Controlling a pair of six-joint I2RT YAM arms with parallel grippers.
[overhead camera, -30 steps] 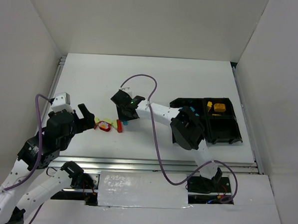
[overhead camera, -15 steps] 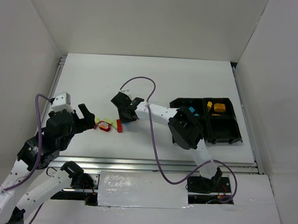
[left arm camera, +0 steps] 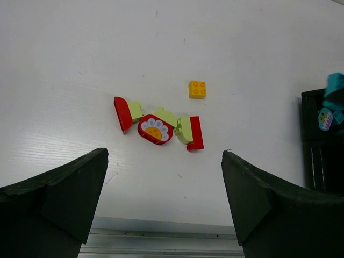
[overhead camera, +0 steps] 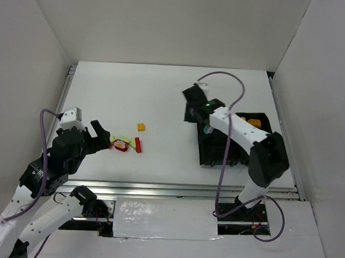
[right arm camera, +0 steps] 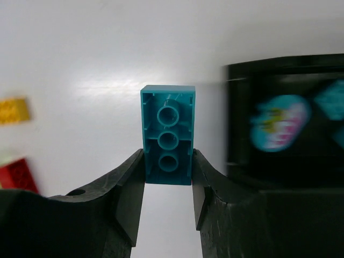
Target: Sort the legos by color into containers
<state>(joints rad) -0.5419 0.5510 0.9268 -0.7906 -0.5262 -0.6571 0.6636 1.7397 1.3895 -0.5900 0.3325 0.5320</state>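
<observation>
A white table (overhead camera: 163,88) stands boxed in by plain white walls, with a black four-compartment tray (overhead camera: 214,154) on its right side. The right gripper (right arm camera: 167,161) hangs just off the tray's far-left corner. Its fingers are drawn in on the lower end of a cyan brick (right arm camera: 167,134), which is held with its hollow underside towards the wrist camera. The brick is over bare table just left of the tray's left wall and has not crossed the rim. Inside the tray, in the compartment nearest that wall, lies a cyan brick with a printed pattern (right arm camera: 277,123), blurred in the wrist view. A yellow brick (overhead camera: 254,122) lies in the tray's far-right compartment.

The other loose bricks are all well to the left of the tray. Nearest to it is a small yellow square brick (left arm camera: 197,89), alone on the table. Farther from the tray is a tight cluster: a red brick (left arm camera: 195,133) touching a pale green one (left arm camera: 184,129), a red brick printed with a flower (left arm camera: 155,129), another green piece (left arm camera: 165,115), and a red curved piece (left arm camera: 122,114) against a green one (left arm camera: 135,110). The left gripper (left arm camera: 164,155) is beyond the cluster, farthest from the tray. Its jaws are spread wide towards the bricks, with nothing between them
</observation>
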